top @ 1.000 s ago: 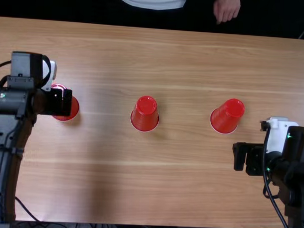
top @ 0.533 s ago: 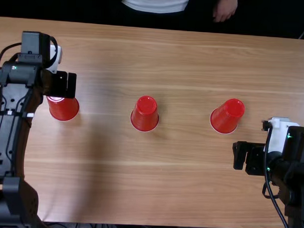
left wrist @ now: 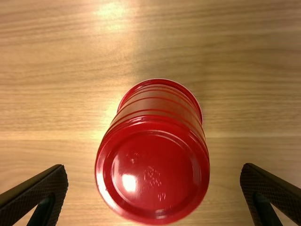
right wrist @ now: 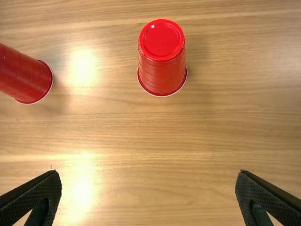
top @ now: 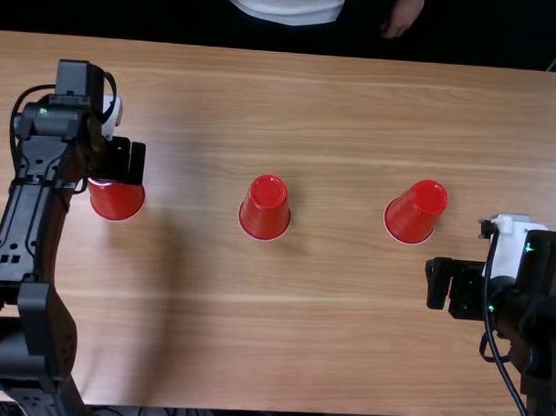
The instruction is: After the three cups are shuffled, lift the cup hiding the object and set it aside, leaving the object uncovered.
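**Left arm poised over the left-hand cup, nothing gripped yet**

Three red plastic cups stand upside down in a row across the light brown wooden table (top: 354, 110). They are the left cup (top: 116, 202), the middle cup (top: 264, 207) and the right cup (top: 415, 211), each well apart from its neighbour. The object is hidden, and nothing shows which cup covers it.

The left gripper (top: 122, 162) hangs directly above the left cup. In its wrist view the two flat black fingers (left wrist: 37, 193) are spread wide, one on each side of the cup's upturned base, touching neither it nor anything else. The right gripper (top: 438, 285) sits toward the table's near edge, well apart from the right cup. Its fingers are also spread wide with nothing between them.

Judging by the left arm's position, the left cup is the one it means to lift, and the grasp has not yet been made.

Several things could go wrong from here:
- A descent that drifts sideways could land a fingertip on the base or wall, tipping the cup or shoving it along the table (and dragging the object with it).
- The wall is thin and tapers toward the base, so a hard squeeze could crumple it, while a light one could let it slide out during the lift.
- A tilted lift might catch the object on the rim and send it rolling.
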Available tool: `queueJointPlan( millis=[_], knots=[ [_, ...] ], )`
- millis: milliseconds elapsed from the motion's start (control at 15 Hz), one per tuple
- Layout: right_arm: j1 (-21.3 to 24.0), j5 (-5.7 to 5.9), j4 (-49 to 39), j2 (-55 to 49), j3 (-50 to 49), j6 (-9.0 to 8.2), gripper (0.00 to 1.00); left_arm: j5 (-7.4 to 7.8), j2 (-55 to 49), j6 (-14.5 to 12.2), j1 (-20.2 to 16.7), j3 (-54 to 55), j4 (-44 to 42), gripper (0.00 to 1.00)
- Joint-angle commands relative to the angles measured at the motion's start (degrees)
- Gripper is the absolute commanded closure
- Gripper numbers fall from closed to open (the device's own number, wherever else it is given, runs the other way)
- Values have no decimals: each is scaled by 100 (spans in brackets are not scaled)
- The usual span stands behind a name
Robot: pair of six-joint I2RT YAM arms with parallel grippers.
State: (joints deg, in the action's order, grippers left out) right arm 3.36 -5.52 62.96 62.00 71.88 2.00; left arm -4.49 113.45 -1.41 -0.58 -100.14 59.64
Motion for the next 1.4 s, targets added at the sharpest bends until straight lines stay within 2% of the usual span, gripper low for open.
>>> queueJointPlan(
  millis=[0, 467, 600, 733, 867, 933, 1200, 1333],
  knots=[
    [-89, 3, -14, 76, -112, -63, 0, -36, 204, 14, 32, -243, -5, 0],
    [-89, 3, -14, 76, -174, -63, 0, -36, 529, 78, 32, -234, 16, 0],
    [-89, 3, -14, 67, -174, -63, 0, -36, 547, 183, 32, -243, 6, 30],
    [-89, 3, -14, 67, -174, -63, 0, -47, 556, 194, 32, -261, 6, 50],
    [-89, 3, -14, 58, -183, -63, 0, -36, 529, 183, 23, -243, 6, 82],
    [-89, 3, -14, 58, -183, -63, 0, -36, 503, 183, -4, -243, 6, 89],
    [-89, 3, 60, 67, -244, -52, 0, -47, 142, 215, -30, -208, 16, 89],
    [-89, -7, 91, 67, -244, -42, 0, -47, -192, 320, -39, -217, 27, 89]
  ],
)
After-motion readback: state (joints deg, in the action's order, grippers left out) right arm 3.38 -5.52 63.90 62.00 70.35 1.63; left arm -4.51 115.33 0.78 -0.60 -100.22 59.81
